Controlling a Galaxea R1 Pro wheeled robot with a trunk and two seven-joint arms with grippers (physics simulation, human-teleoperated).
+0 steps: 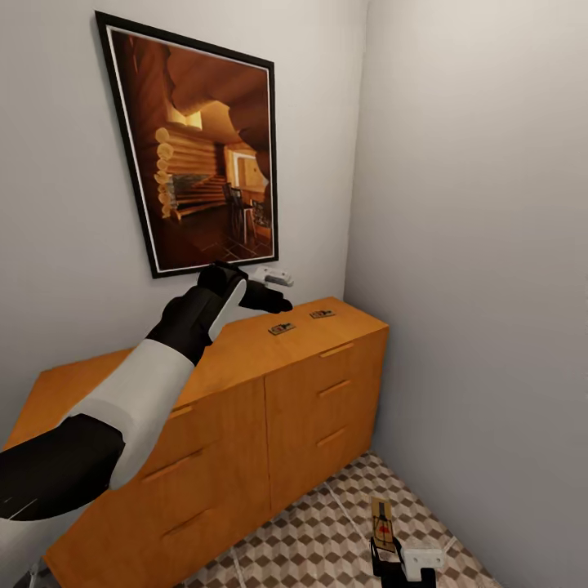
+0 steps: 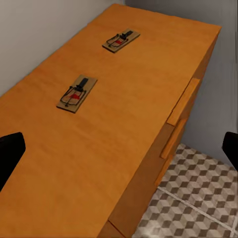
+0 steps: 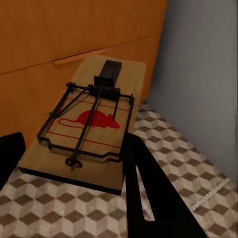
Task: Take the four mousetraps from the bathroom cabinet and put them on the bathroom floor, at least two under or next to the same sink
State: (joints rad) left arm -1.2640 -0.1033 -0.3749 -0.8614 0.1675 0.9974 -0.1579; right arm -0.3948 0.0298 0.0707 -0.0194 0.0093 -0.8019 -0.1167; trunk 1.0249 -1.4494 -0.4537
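Two mousetraps (image 1: 282, 329) (image 1: 322, 314) lie flat on the top of the orange-brown cabinet (image 1: 245, 408), near its right end. My left gripper (image 1: 269, 290) hovers open above that top, short of the nearer mousetrap (image 2: 77, 93); the farther mousetrap (image 2: 121, 40) lies beyond it. Two dark fingertips show at the frame's edges. Low over the cube-patterned bathroom floor (image 1: 327, 531), my right gripper (image 1: 400, 555) is shut on a third mousetrap (image 3: 89, 124) with a red mouse print, held by its near end. The sink is out of view.
A framed picture of a log interior (image 1: 196, 147) hangs on the wall above the cabinet. A grey side wall (image 1: 490, 286) closes the corner just right of the cabinet. Drawer handles (image 2: 182, 101) stick out from its front above the tiles (image 2: 198, 198).
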